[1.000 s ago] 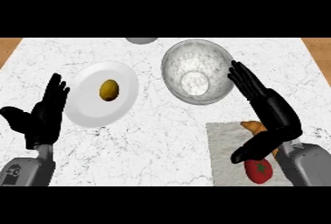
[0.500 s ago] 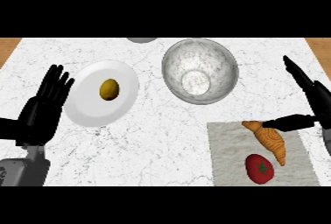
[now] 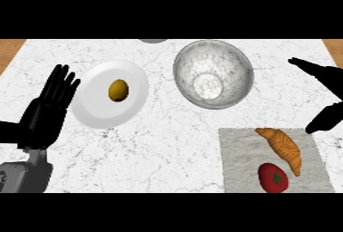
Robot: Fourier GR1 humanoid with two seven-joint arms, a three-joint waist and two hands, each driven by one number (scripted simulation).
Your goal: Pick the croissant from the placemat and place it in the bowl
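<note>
A golden croissant point(image 3: 284, 148) lies on the grey placemat point(image 3: 240, 158) at the lower right, next to a red tomato point(image 3: 273, 177). The glass bowl point(image 3: 213, 74) stands empty at the top centre. My right hand point(image 3: 326, 97) is open at the right edge, above and to the right of the croissant, not touching it; part of it is cut off by the frame. My left hand point(image 3: 47, 113) rests open at the left edge, fingers up.
A white plate point(image 3: 94, 108) with a yellow-brown fruit point(image 3: 118, 89) on it sits just right of my left hand. A grey round object point(image 3: 154, 40) peeks in at the counter's far edge. The wooden floor shows beyond the counter's corners.
My right hand has swung from over the bowl and placemat out to the right edge, uncovering the croissant. The left hand has shifted slightly up.
</note>
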